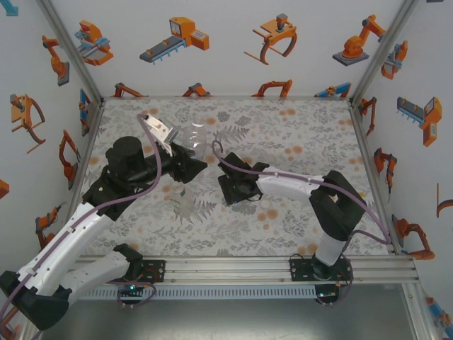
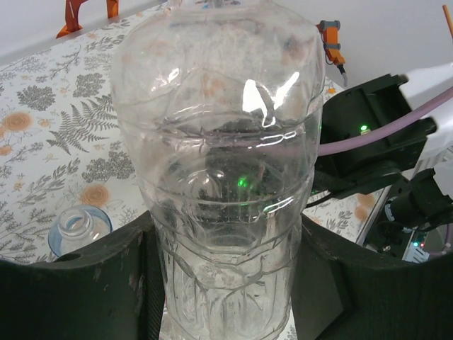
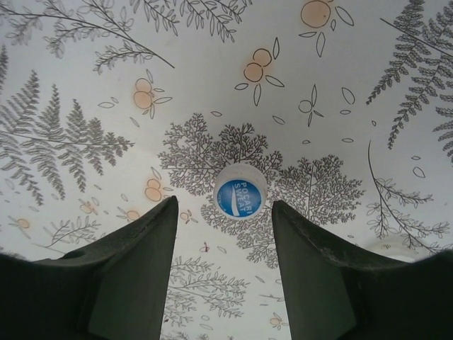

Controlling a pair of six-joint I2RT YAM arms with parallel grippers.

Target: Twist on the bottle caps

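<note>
Left wrist: left fingers (image 2: 71,297) clamp bottle (image 2: 226,212); right wrist: right fingers (image 3: 120,283) spread, cap (image 3: 240,195) between.

The table cover (image 1: 297,134) is white, printed with grey ferns, leafy sprays and pale orange dots. The walls (image 1: 226,71) are white with orange, blue and grey robot drawings. The bottle (image 2: 219,177) mid-frame in the left wrist view is clear and colourless. The second bottle (image 2: 79,227), lower left, shows a pale blue ring. The bottle cap (image 3: 240,191) is white with a round blue, white-lettered label. The arms (image 1: 64,248) are white and black, their cables (image 1: 241,164) purple.
</note>
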